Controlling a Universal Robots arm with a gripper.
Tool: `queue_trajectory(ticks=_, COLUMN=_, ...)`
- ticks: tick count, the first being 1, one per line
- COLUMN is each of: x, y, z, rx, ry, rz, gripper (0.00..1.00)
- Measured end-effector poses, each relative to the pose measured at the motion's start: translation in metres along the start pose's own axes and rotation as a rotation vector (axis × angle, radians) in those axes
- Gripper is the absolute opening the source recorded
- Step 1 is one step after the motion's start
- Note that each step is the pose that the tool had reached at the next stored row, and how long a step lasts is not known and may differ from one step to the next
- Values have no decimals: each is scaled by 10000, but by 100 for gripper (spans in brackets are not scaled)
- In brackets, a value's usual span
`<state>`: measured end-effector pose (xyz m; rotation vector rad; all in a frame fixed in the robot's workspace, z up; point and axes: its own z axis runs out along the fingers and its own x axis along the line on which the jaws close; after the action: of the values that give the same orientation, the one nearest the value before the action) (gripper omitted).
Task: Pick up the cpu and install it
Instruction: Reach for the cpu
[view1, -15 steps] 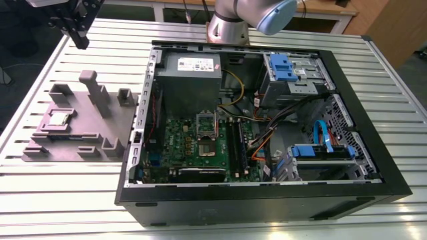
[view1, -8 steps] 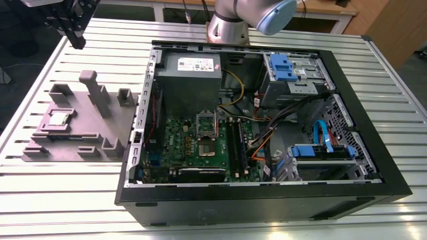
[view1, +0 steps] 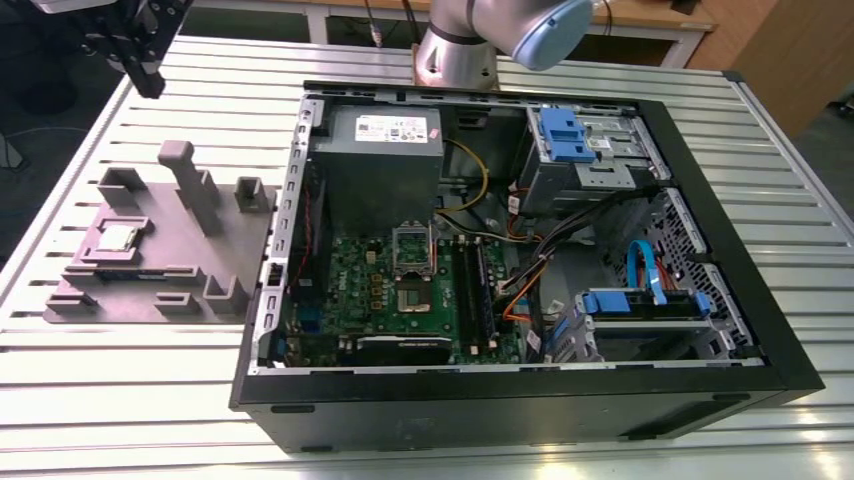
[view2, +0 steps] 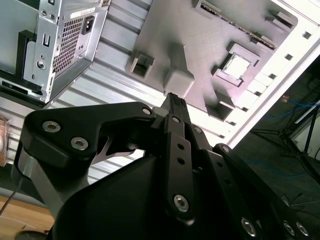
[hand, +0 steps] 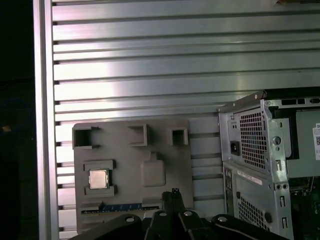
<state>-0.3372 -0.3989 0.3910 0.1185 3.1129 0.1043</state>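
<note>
Cpu (view1: 118, 237): small square chip, silvery top up, lying flat in a shallow recess of the block (view1: 167, 255). Nothing touches it.
Block: grey-mauve with upright posts. It rests on the tabletop (view1: 120, 360) near the edge at the exterior view's left, just beside the open case (view1: 534, 400).
Fingers (view1: 144, 70): together, with nothing between them. They hang well above the tabletop, over the block, around its tall post.
Key relation: the cpu lies below the fingers and toward the tabletop's edge at the exterior view's left, so the gap is both downward and sideways. In the first wrist view the cpu (hand: 99, 178) sits clear of the fingers (hand: 170, 202), on the half of the block away from the case. A raised pad of the block lies between the two.
Axis: the chip is square and has no long axis. Its sides run parallel to the block's edges.
Arm: there is one arm, so reach is not in question.
Socket (view1: 415, 297): on the board (view1: 380, 270) inside the case, well apart from the cpu, with the case wall between them.
Progress: by my reading the pickup is not yet done, as the chip is in its recess and the fingers carry nothing.
</note>
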Motion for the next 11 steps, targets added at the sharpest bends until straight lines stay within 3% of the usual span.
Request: queue_trajectory(ticks=11, x=82, y=-7, z=1, rx=0, ry=0, rz=0, gripper=10)
